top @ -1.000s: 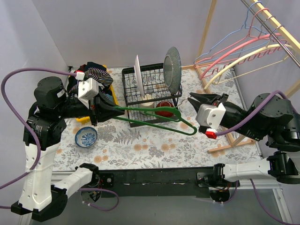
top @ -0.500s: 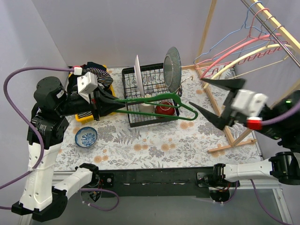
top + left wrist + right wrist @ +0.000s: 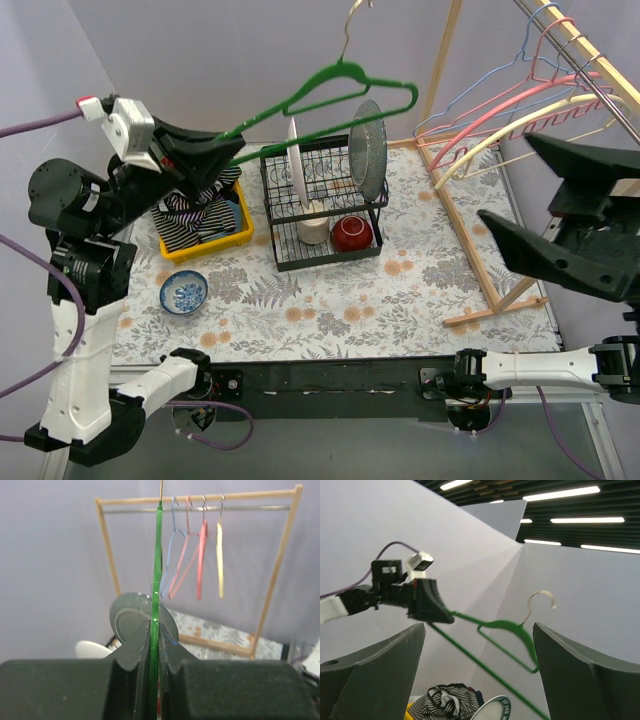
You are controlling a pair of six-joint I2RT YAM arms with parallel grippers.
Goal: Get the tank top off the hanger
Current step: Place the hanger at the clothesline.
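Note:
The green hanger [image 3: 330,85] is bare and held high above the dish rack, its metal hook pointing up. My left gripper [image 3: 232,132] is shut on the end of its lower bar. In the left wrist view the hanger [image 3: 156,580] runs edge-on between the closed jaws of the left gripper [image 3: 155,630]. The striped tank top [image 3: 195,215] lies crumpled in a yellow bin [image 3: 245,225] below the left gripper. My right gripper [image 3: 503,178] hangs raised at the right, open and holding nothing. The right wrist view shows the hanger [image 3: 505,626] and tank top [image 3: 445,700] beyond the right gripper [image 3: 479,625].
A black dish rack [image 3: 320,205] holds plates and a red bowl [image 3: 352,233]. A blue bowl [image 3: 184,292] sits on the floral mat. A wooden clothes rack [image 3: 470,200] with several coloured hangers [image 3: 520,110] stands at the back right.
My left arm has swung the green hanger up to well above the dish rack. My right gripper has opened wide and pulled back up and to the right.

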